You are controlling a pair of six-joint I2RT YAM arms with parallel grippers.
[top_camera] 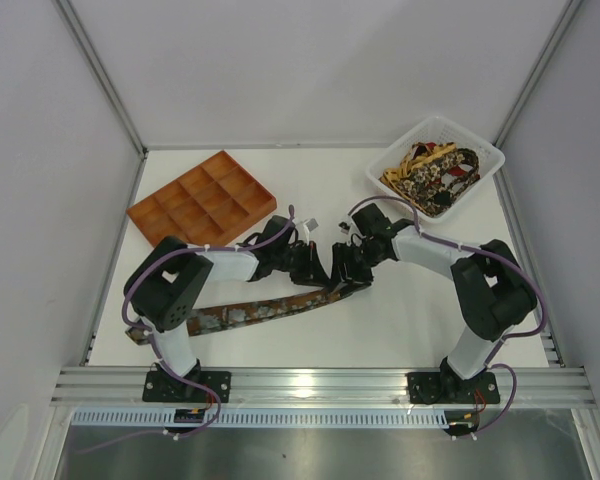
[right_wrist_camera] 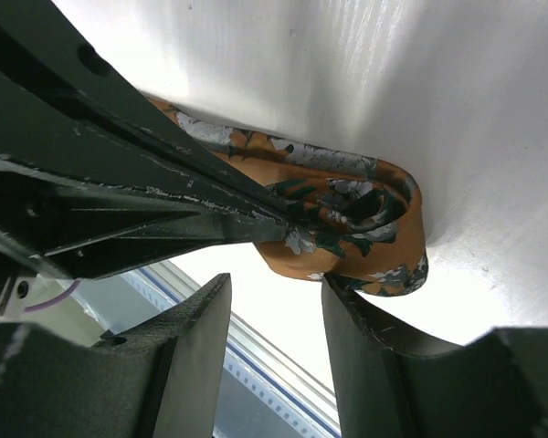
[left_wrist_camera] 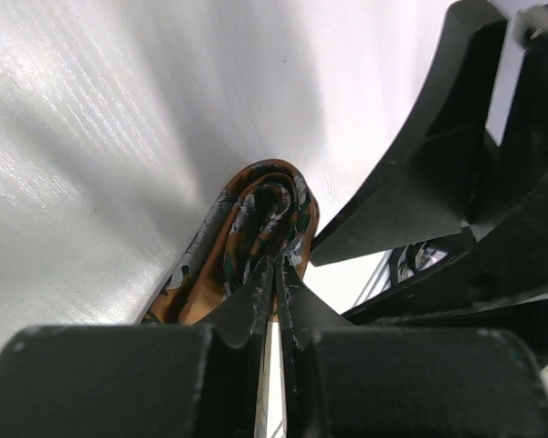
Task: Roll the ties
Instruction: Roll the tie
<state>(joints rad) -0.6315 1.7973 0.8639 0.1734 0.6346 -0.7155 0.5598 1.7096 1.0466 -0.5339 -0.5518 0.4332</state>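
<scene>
Left wrist view: the left end effector [left_wrist_camera: 275,271], almost closed, pinches the rolled end of the tie [left_wrist_camera: 256,208] on the worktop [left_wrist_camera: 91,137]. The right end effector [right_wrist_camera: 272,290] stands half open just beside the roll, gripping nothing. From above, the roll is hidden beneath them.

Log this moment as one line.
step: roll tie | left gripper: shut on rolled end | right gripper: open, beside roll | unrolled length: flat on table

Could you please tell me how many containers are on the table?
2: the orange compartment tray at the back left; the white basket of ties at the back right.
</scene>
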